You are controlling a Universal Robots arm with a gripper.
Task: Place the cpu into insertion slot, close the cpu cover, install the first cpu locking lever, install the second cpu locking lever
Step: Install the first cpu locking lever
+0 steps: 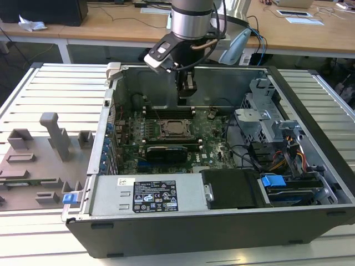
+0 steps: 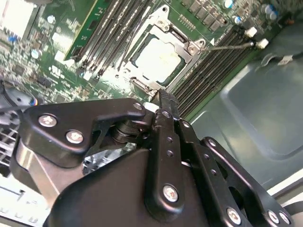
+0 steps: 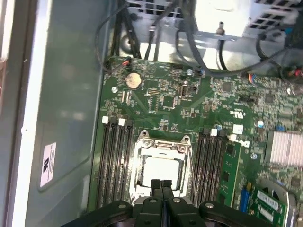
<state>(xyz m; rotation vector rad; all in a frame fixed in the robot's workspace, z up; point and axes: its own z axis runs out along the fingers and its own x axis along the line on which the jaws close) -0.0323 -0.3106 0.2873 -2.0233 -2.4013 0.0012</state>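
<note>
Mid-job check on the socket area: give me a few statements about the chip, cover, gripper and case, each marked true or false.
1. The chip sits in the socket. True.
2. The metal cover lies flat around the chip. True.
3. The gripper is carrying the chip. False: its fingers are shut with nothing between them, at the socket's edge.
4. Memory slots run along one side of the socket only. False: the memory slots flank it on both sides.
5. The computer case has its side panel on. False: it is open.
</note>
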